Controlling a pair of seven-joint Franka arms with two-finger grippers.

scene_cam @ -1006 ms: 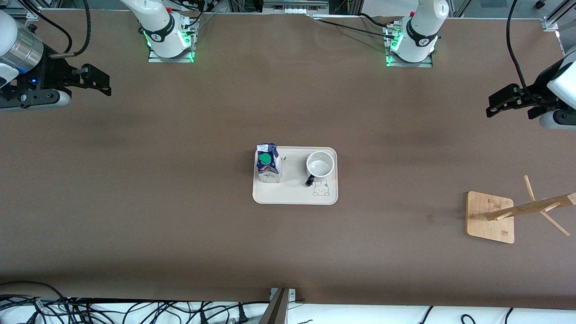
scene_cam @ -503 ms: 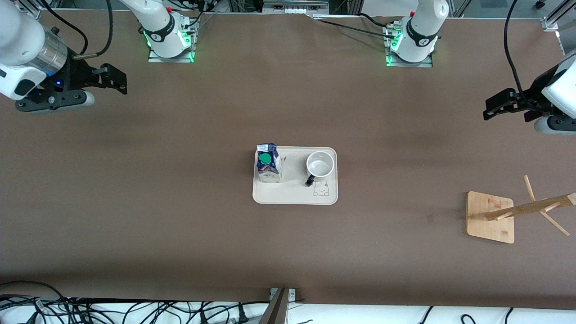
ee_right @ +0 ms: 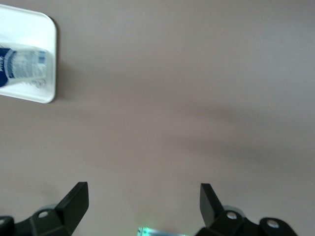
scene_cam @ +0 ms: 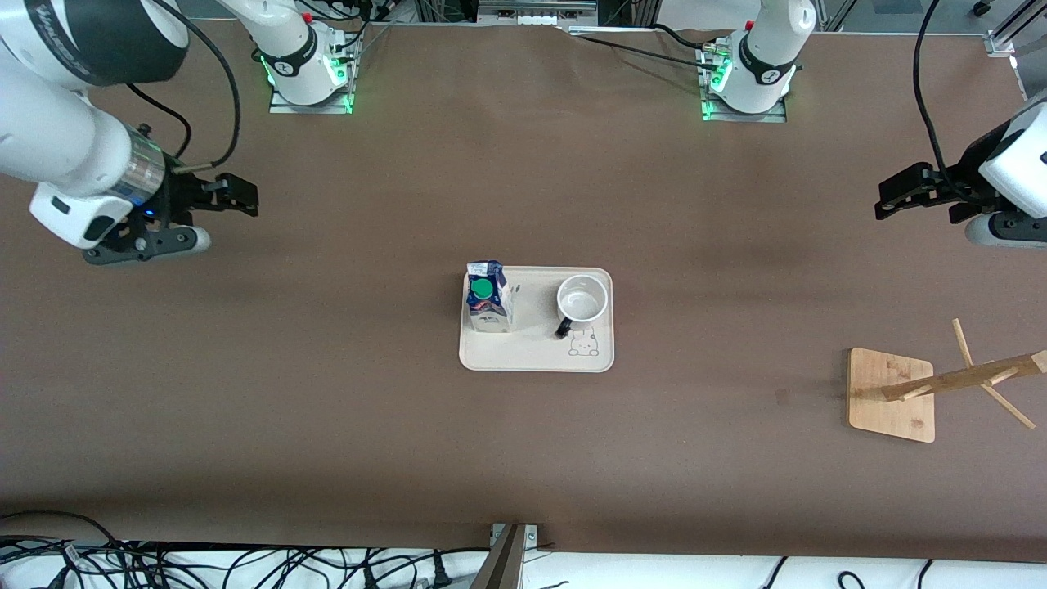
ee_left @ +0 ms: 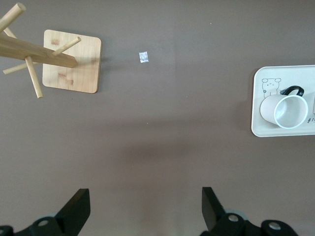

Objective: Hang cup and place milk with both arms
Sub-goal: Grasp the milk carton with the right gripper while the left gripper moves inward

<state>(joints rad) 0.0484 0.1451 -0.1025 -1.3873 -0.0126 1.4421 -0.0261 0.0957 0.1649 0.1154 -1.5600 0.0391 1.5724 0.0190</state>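
Observation:
The milk (scene_cam: 487,298), a blue and white carton with a green cap, stands upright on a cream tray (scene_cam: 532,353) in the middle of the table. Beside it on the same tray stands the cup (scene_cam: 582,300), white with a black handle, mouth up. My right gripper (scene_cam: 233,200) hangs open over bare table toward the right arm's end. My left gripper (scene_cam: 916,200) hangs open over bare table toward the left arm's end. The left wrist view has the open left gripper (ee_left: 145,209), the cup (ee_left: 285,109) and the tray (ee_left: 258,98). The right wrist view has the open right gripper (ee_right: 143,204), the milk (ee_right: 22,64) and the tray (ee_right: 47,29).
A wooden mug rack (scene_cam: 891,394) with a square base and pegged post stands toward the left arm's end, nearer to the front camera than the tray; its base (ee_left: 72,61) shows in the left wrist view. A small pale scrap (ee_left: 143,57) lies on the table beside it.
My right arm has swung in from the table's end toward the tray, its gripper still open. My left gripper has shifted only slightly. Milk and cup have not moved.

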